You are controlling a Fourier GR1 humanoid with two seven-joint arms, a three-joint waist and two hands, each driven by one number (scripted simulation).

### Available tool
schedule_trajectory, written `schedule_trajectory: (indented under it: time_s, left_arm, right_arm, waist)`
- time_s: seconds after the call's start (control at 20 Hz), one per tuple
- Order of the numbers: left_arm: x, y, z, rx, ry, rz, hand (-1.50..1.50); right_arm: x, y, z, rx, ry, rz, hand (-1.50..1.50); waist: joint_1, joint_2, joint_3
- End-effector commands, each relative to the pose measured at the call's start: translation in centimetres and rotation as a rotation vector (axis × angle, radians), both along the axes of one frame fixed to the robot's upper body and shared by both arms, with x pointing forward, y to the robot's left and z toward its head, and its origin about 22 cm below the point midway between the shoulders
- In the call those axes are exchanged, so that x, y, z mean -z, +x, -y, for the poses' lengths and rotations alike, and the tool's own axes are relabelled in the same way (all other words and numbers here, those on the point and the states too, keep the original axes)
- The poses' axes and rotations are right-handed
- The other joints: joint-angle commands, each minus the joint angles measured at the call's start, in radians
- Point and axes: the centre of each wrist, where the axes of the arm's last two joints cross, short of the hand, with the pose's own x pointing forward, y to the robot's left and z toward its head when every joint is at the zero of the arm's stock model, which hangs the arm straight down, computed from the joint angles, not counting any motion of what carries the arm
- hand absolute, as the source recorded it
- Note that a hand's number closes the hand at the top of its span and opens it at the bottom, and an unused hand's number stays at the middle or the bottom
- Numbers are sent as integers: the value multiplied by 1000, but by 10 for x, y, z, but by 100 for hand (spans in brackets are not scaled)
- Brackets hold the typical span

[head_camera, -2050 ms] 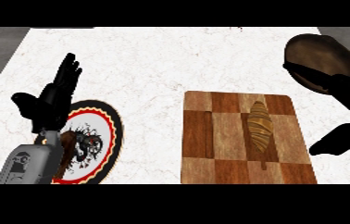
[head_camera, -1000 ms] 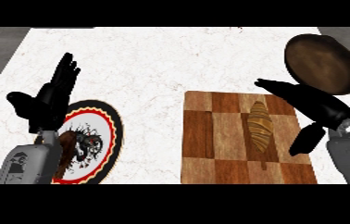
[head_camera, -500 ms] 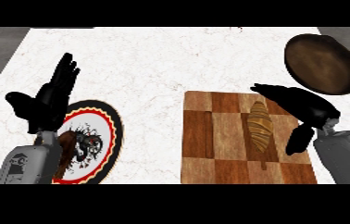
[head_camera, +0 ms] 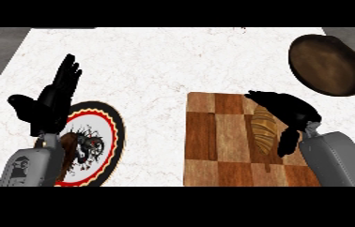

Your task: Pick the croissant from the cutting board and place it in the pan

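Two hands show: right hand (head_camera: 291, 113), uncurled, partly covers the croissant (head_camera: 263, 131); left hand (head_camera: 50, 104) rests open; pan (head_camera: 324, 64) is cropped upper right.

The left hand (head_camera: 50, 102) rests open near the counter's left edge, fingers straight and pointing up, thumb spread to the side. The right hand (head_camera: 289, 109) hangs near the right edge, fingers reaching leftward, thumb pointing down, uncurled.

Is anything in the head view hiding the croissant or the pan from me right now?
Head view: the right robot hand overlaps the croissant at its top and right side, the rest shows clearly; the pan is cut by the right edge; the black hand hides its own finger detail.
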Motion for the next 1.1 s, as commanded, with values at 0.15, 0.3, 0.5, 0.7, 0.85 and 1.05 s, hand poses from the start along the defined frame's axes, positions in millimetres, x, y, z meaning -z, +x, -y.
schedule_trajectory:
  time_s: [0.15, 0.3, 0.5, 0.7, 0.85, 1.05]
  left_arm:
    - [9, -7, 12, -7, 1, 6, 0]
    - [27, 16, 7, -12, -5, -3, 0]
    - [0, -1, -6, 1, 8, 2, 0]
    - [7, 4, -14, 18, -4, -1, 0]
    - [-4, 6, 0, 2, -3, 16, 0]
    - [14, 4, 5, 19, 3, -1, 0]
  right_arm:
    - [20, -9, -3, -17, -23, -44, -150]
    - [24, 5, -9, -40, -11, -93, -150]
    - [24, -1, -3, -174, -7, -53, 150]
    - [31, 11, -5, -155, 3, -32, 150]
    - [28, 8, -9, -170, 16, -32, 150]
    - [30, 29, -73, 182, 19, -42, 150]
  waist:
    - [-3, -1, 0]
    - [-7, 1, 0]
    - [-1, -2, 0]
    - [0, 0, 0]
    - [-1, -1, 0]
    - [7, 1, -1]
